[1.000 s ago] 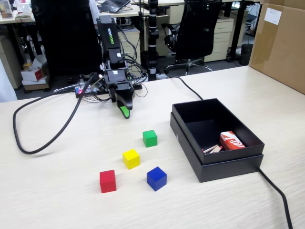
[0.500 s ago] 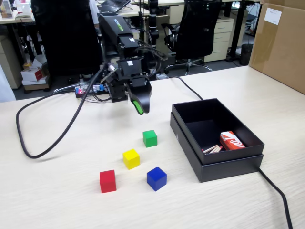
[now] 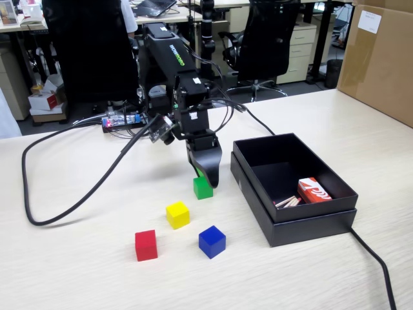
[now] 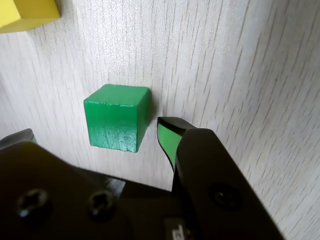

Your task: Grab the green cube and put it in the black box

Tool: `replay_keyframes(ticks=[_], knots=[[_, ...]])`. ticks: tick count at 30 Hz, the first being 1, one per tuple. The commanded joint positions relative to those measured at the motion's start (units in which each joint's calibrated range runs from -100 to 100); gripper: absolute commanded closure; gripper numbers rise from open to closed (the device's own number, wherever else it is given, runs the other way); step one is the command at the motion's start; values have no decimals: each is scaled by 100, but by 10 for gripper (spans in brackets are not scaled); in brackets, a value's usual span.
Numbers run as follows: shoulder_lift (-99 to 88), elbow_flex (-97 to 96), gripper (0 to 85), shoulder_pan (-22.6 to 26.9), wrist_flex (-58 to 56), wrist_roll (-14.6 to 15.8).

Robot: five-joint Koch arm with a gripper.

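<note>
The gripper [image 3: 205, 175] is hanging low over the pale wood-grain table [image 3: 77, 258], its jaws standing apart with nothing held between them; in the wrist view the green-padded fingertip [image 4: 169, 139] is sitting just beside one side of the green cube [image 4: 116, 123] and the other tip is peeking in at the far left edge, so the cube is lying on the table in the gap, touched by neither as far as can be seen. In the fixed view the green cube [image 3: 202, 187] is sitting directly beneath and slightly in front of the gripper. The yellow cube [image 3: 177, 214] is lying near the gripper, forward and to its left, with the red cube [image 3: 146, 245] and blue cube [image 3: 211, 241] farther forward, all apart from one another with bare table between them. To the gripper's right, close by, the black box [image 3: 255, 190] is standing open, its near corner leaving only a narrow lane of table beside the green cube. Inside it, toward the front right end, a small red and white packet [image 3: 313, 191] is lying against some thin pale sticks [image 3: 288, 201]; its printing is too small to read. Green lettering on the arm [image 3: 173, 58] is showing but is not legible. A black cable [image 3: 77, 187] is looping across the table to the gripper's left.
</note>
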Motion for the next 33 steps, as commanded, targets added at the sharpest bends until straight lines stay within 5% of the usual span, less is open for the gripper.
replay_keyframes(ticks=[1, 6, 11, 16, 21, 33], knots=[[91, 431, 380, -15, -41, -15], [263, 386, 387, -49, -93, -15], [321, 332, 483, -54, -110, -10], [458, 332, 602, -73, -127, 39], [493, 305, 839, -107, -127, 83], [-3994, -276, 846, 420, -361, 234]])
